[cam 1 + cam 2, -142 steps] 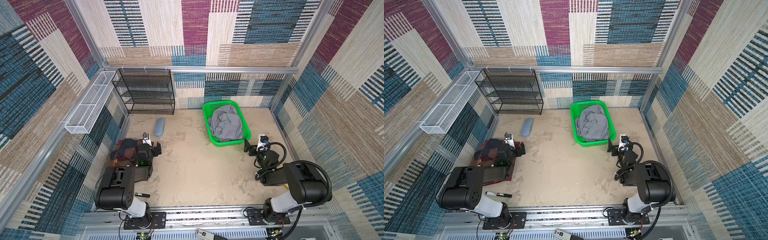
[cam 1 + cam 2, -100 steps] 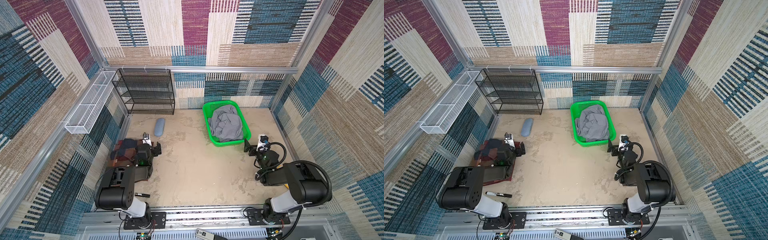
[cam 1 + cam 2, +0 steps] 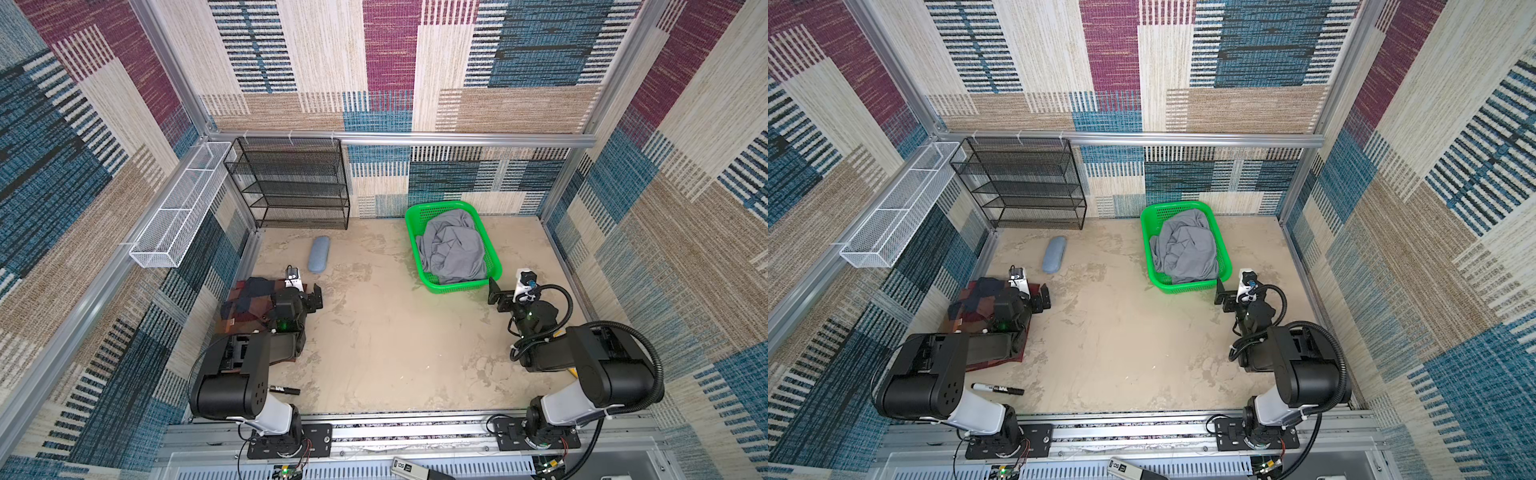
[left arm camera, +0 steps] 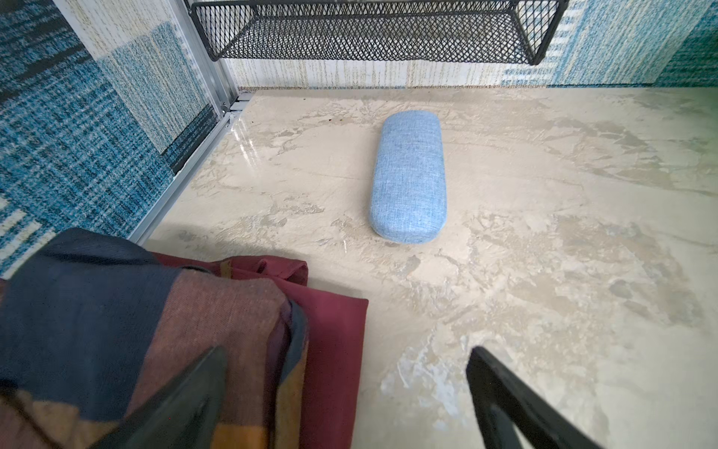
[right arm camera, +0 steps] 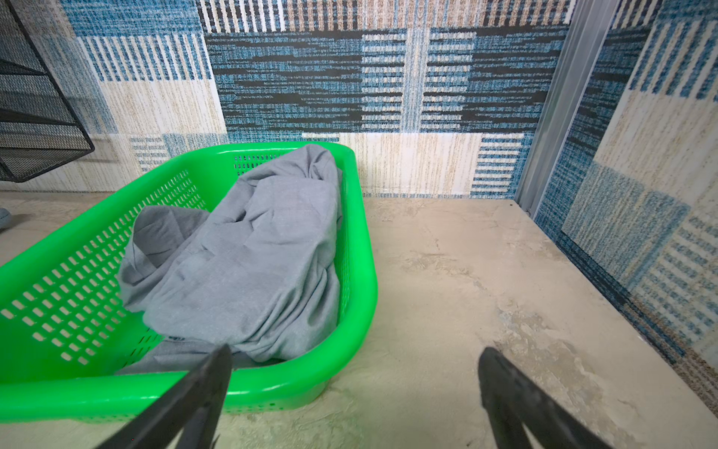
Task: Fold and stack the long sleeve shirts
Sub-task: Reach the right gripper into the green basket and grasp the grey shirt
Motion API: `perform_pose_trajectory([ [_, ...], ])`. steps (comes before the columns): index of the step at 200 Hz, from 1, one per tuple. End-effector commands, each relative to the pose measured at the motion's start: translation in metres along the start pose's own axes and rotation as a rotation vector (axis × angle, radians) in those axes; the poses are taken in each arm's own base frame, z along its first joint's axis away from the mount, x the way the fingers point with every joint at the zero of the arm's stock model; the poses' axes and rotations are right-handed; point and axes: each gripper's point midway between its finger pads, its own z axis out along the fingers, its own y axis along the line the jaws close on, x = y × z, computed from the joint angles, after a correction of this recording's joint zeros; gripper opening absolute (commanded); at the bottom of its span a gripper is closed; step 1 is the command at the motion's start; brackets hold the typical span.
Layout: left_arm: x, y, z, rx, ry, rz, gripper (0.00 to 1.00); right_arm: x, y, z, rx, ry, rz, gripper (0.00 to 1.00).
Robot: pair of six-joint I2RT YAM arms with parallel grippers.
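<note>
A crumpled grey long sleeve shirt (image 3: pixel 453 249) (image 3: pixel 1187 249) (image 5: pixel 252 264) fills a green basket (image 3: pixel 411 232) (image 3: pixel 1145 241) (image 5: pixel 272 385) at the back right. A folded patchwork plaid shirt (image 3: pixel 245 303) (image 3: pixel 976 299) (image 4: pixel 155 311) in maroon, orange and navy lies flat by the left wall, partly hidden under my left arm. My left gripper (image 3: pixel 305 293) (image 3: pixel 1034 291) (image 4: pixel 345 352) hangs open over the shirt's right edge, one finger above cloth, one above bare table. My right gripper (image 3: pixel 509 291) (image 3: pixel 1235 291) (image 5: pixel 357 350) is open and empty beside the basket's near right corner.
A blue-grey oblong case (image 3: pixel 318 259) (image 3: pixel 1054 260) (image 4: pixel 408 179) lies behind the plaid shirt. A black mesh rack (image 3: pixel 291 183) stands against the back wall, and a white wire basket (image 3: pixel 183 208) hangs on the left wall. A black marker (image 3: pixel 284 390) (image 3: pixel 996 388) lies near the front.
</note>
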Motion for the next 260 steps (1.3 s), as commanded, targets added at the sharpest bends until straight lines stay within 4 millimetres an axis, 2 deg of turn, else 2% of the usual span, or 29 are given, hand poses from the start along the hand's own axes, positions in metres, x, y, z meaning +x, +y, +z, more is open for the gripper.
perform_pose_trajectory([
  [1, -0.004, 0.000, 0.000, 0.001, -0.016, -0.014, 0.99, -0.004, 0.001, 0.001, -0.005, -0.012, -0.004, 1.00],
  [62, -0.004, 0.000, 0.000, 0.000, -0.015, -0.014, 0.99, -0.003, 0.001, 0.000, -0.004, -0.013, -0.006, 1.00],
  [79, -0.009, -0.001, -0.003, 0.010, -0.027, -0.008, 0.99, -0.013, 0.000, 0.006, 0.008, 0.017, -0.005, 1.00],
  [84, -0.019, -0.001, -0.005, 0.009, -0.038, -0.011, 0.99, -0.022, -0.002, 0.009, 0.022, 0.021, -0.005, 1.00],
  [90, -0.021, -0.001, -0.008, 0.011, -0.007, -0.007, 0.99, -0.032, -0.004, 0.010, 0.040, 0.017, -0.005, 1.00],
  [96, -0.031, -0.003, -0.010, 0.022, -0.008, 0.000, 0.99, -0.050, -0.006, 0.007, 0.063, -0.017, 0.006, 1.00],
  [98, -0.027, -0.003, -0.011, 0.025, 0.014, 0.006, 0.99, -0.053, -0.006, 0.006, 0.067, -0.018, 0.013, 1.00],
  [109, -0.038, -0.006, -0.017, 0.044, 0.014, 0.019, 0.99, -0.081, 0.005, -0.002, 0.026, -0.072, 0.046, 1.00],
  [114, -0.049, -0.003, -0.023, 0.032, -0.005, -0.003, 0.99, -0.095, 0.011, -0.007, -0.008, -0.106, 0.072, 1.00],
  [127, -0.072, 0.009, -0.038, -0.022, -0.053, -0.133, 0.99, -0.129, 0.028, -0.024, -0.120, -0.210, 0.174, 1.00],
  [136, -0.092, 0.010, -0.050, -0.010, -0.084, -0.210, 0.99, -0.146, 0.029, -0.034, -0.155, -0.248, 0.368, 1.00],
  [143, -0.108, 0.007, -0.060, 0.025, -0.110, -0.269, 0.99, -0.147, 0.020, -0.033, -0.123, -0.219, 0.594, 1.00],
  [150, -0.120, 0.005, -0.070, 0.054, -0.122, -0.337, 0.99, -0.149, 0.019, -0.029, -0.114, -0.173, 0.705, 1.00],
  [151, -0.121, 0.005, -0.072, 0.055, -0.121, -0.346, 0.99, -0.147, 0.020, -0.028, -0.115, -0.160, 0.710, 1.00],
  [157, -0.124, 0.007, -0.081, 0.055, -0.097, -0.436, 0.99, -0.165, 0.033, -0.021, -0.182, -0.137, 0.667, 1.00],
  [161, -0.127, 0.008, -0.088, 0.060, -0.079, -0.493, 0.99, -0.164, 0.044, -0.013, -0.218, -0.077, 0.608, 1.00],
  [166, -0.132, 0.007, -0.097, 0.073, -0.074, -0.523, 0.99, -0.174, 0.053, -0.002, -0.220, -0.033, 0.582, 1.00],
  [182, -0.143, 0.010, -0.122, 0.092, -0.080, -0.582, 0.99, -0.174, 0.079, 0.022, -0.185, 0.054, 0.427, 1.00],
  [195, -0.150, 0.006, -0.138, 0.138, -0.096, -0.591, 0.99, -0.166, 0.088, 0.042, -0.101, 0.135, 0.337, 1.00],
  [210, -0.151, -0.007, -0.150, 0.202, -0.023, -0.547, 0.99, -0.140, 0.095, 0.072, -0.042, 0.291, 0.271, 1.00],
  [215, -0.152, -0.010, -0.153, 0.219, -0.002, -0.544, 0.99, -0.123, 0.096, 0.085, -0.006, 0.358, 0.242, 0.98],
  [235, -0.148, -0.022, -0.164, 0.285, 0.051, -0.536, 0.99, -0.085, 0.102, 0.116, 0.074, 0.498, 0.118, 0.94],
  [251, -0.142, -0.021, -0.171, 0.280, 0.058, -0.532, 0.99, -0.054, 0.105, 0.136, 0.108, 0.585, 0.055, 0.90],
  [260, -0.138, -0.022, -0.174, 0.282, 0.056, -0.527, 0.99, -0.042, 0.113, 0.149, 0.092, 0.622, 0.045, 0.85],
])
